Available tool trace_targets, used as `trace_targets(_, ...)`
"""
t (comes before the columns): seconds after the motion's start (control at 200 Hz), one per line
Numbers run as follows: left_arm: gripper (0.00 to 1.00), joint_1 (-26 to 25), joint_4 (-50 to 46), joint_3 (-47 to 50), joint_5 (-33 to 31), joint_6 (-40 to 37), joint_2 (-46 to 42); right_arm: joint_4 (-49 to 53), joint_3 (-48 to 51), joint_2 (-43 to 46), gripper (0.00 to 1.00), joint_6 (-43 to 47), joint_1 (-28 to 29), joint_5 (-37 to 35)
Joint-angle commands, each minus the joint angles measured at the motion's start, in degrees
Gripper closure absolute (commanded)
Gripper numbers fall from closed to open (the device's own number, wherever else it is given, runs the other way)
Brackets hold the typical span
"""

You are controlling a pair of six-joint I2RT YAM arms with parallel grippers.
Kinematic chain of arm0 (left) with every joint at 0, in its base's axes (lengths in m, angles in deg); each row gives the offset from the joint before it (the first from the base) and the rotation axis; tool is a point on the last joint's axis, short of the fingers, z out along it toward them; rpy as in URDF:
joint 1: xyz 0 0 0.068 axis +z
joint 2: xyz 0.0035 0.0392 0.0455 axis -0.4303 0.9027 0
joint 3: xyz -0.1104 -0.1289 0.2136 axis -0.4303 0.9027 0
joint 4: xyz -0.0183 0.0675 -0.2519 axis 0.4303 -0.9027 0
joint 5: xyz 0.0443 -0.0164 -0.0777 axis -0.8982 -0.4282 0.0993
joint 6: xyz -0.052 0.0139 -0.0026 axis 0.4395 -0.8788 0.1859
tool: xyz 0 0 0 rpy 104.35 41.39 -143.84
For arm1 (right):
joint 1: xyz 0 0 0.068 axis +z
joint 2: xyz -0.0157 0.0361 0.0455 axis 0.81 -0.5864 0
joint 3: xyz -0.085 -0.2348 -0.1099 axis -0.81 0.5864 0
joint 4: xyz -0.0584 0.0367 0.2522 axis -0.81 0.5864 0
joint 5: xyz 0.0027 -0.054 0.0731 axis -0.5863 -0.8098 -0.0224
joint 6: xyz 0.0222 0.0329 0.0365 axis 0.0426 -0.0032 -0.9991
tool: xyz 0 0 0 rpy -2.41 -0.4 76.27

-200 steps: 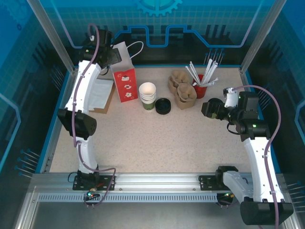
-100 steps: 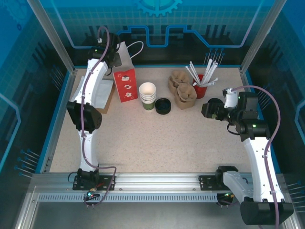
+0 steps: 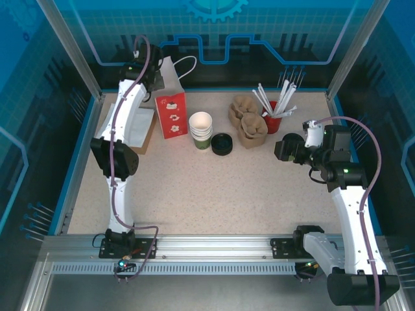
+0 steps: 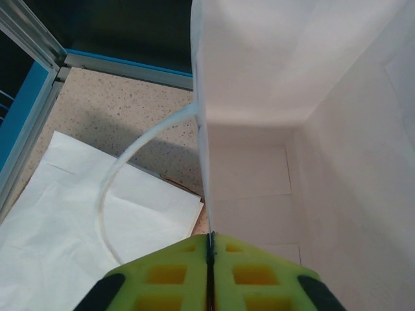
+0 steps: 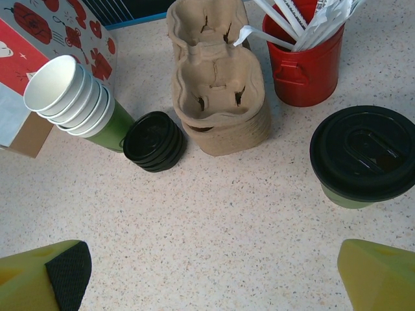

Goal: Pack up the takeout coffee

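Pinching the bag [image 4: 272,97] rim, our left gripper [image 4: 211,256] is clamped on 1 thin paper wall; our right gripper [image 5: 217,272] gapes wide, holding nothing, above the table [image 5: 214,201]; the takeout coffee [image 5: 363,155] stands lidded just ahead, near the red straw cup [image 5: 305,65]; we fear a hard tug could tear the paper or topple the bag.

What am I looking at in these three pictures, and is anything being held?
Two robot arms are bolted at the near edge of a table. One picture looks down from above; the other two come from cameras on the wrists. The left pincer is shut on the rim of an open paper bag. The right pincer is open and empty, near the lidded coffee. Also on the table: stacked cups, black lids, cardboard carriers, a red cup of straws and flat paper.
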Motion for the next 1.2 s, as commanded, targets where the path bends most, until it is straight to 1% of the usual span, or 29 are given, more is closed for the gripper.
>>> trace_targets(0.0, 0.95, 0.5, 0.9, -2.3, -0.4, -1.6, -2.5, 0.7, -0.7, -0.2, 0.0, 1.0, 0.7, -0.8)
trace_targets(0.14, 0.98, 0.5, 1.8, -2.7, -0.6, -2.5, -5.1, 1.0, -0.9, -0.3, 0.0, 1.2, 0.8, -0.8)
trace_targets(0.265, 0.99, 0.5, 1.7, -3.4, -1.2, -3.2, -7.4, 1.4, -1.2, -0.3, 0.0, 1.5, 0.7, -0.9)
trace_targets(0.465, 0.99, 0.5, 0.0, -3.3, -1.4, -3.8, -13.2, 2.5, -1.8, -0.2, 0.0, 2.1, 0.7, -0.8)
trace_targets(0.54, 0.99, 0.4, -0.7, -1.7, -0.9, -3.8, -16.7, 2.9, -1.9, -0.1, 0.0, 2.2, 0.8, -0.8)
trace_targets(0.665, 1.0, -0.5, 0.5, 5.5, 0.7, -4.4, -24.7, 3.0, -1.9, -0.1, 0.0, 1.7, 0.9, -0.4)
trace_targets(0.77, 1.0, -2.1, 1.4, 13.1, 0.5, -4.8, -32.2, 3.0, -1.8, 0.0, 0.0, 1.3, 1.1, 0.1)
trace_targets(0.971, 1.0, -5.2, 1.4, 27.2, 1.6, -1.2, -46.9, 2.9, -2.0, -0.4, 0.0, 0.8, 1.5, 0.4)
trace_targets(1.056, 1.0, -6.4, 1.1, 33.0, 4.0, 1.6, -52.9, 2.7, -2.1, -0.8, 0.0, 0.6, 1.8, 0.4)
trace_targets(1.191, 1.0, -7.1, 0.7, 41.7, 13.0, 7.4, -61.2, 2.3, -2.4, -1.9, 0.0, 0.1, 2.2, 0.4)
